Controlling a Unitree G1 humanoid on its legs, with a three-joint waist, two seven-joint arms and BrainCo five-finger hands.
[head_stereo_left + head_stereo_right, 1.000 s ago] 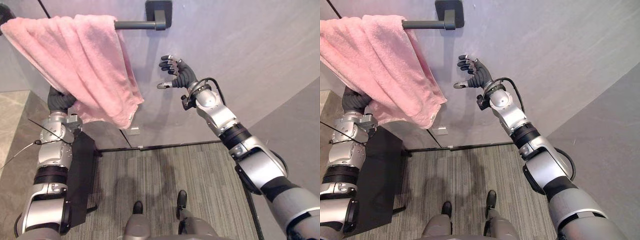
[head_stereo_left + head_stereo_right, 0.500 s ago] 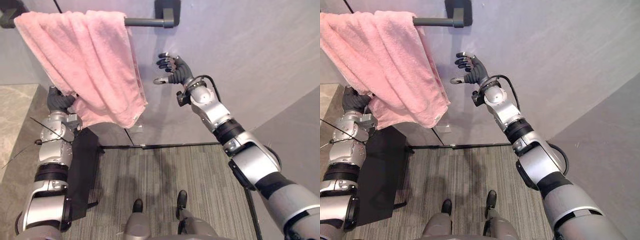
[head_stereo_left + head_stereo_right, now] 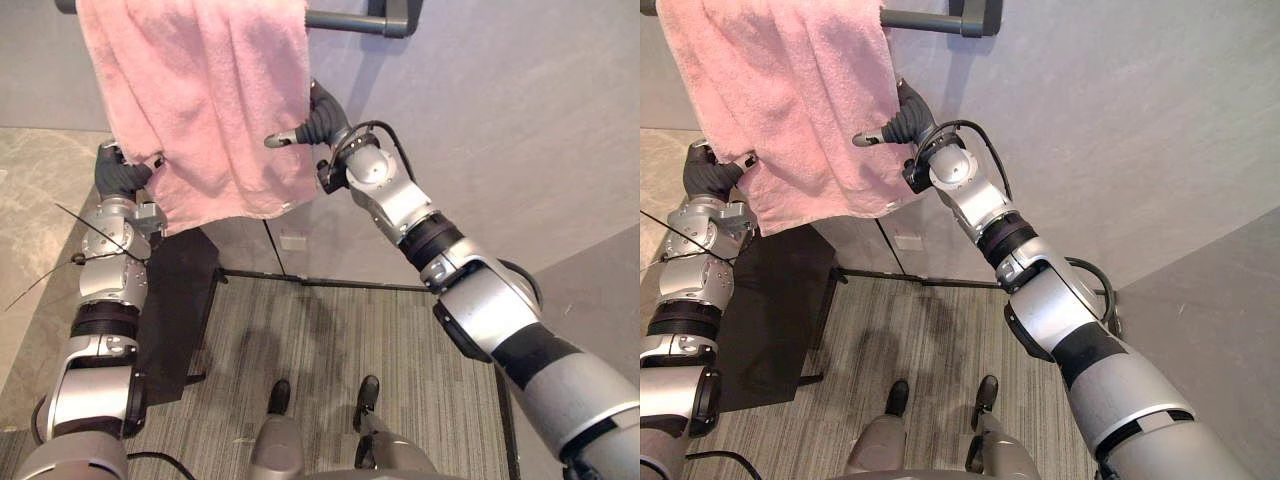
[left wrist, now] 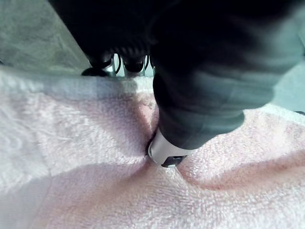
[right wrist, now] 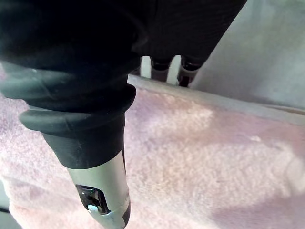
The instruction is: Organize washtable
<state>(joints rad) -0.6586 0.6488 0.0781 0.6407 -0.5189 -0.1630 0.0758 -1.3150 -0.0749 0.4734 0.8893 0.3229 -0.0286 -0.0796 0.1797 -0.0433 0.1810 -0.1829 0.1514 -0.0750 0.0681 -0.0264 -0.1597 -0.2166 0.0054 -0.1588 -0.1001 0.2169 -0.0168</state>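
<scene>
Fingers (image 4: 134, 66) of left hand (image 4: 205, 71) pinching towel (image 4: 95, 191)

Bathroom, pink towel (image 3: 200, 100) on wall rail (image 3: 345, 20)

The two eye views look down from the robot's head at the wall (image 3: 520, 120) and the floor (image 3: 330, 340), from spots just apart. They share nearly everything, namely the pink towel (image 3: 200, 100) on the dark rail (image 3: 345, 20), the left hand (image 3: 118, 175) and the right hand (image 3: 320, 115) — all lying a little further left in the right eye view. Each wrist view looks along its own hand from very close onto the towel's nap and hem, with grey wall beyond.
</scene>
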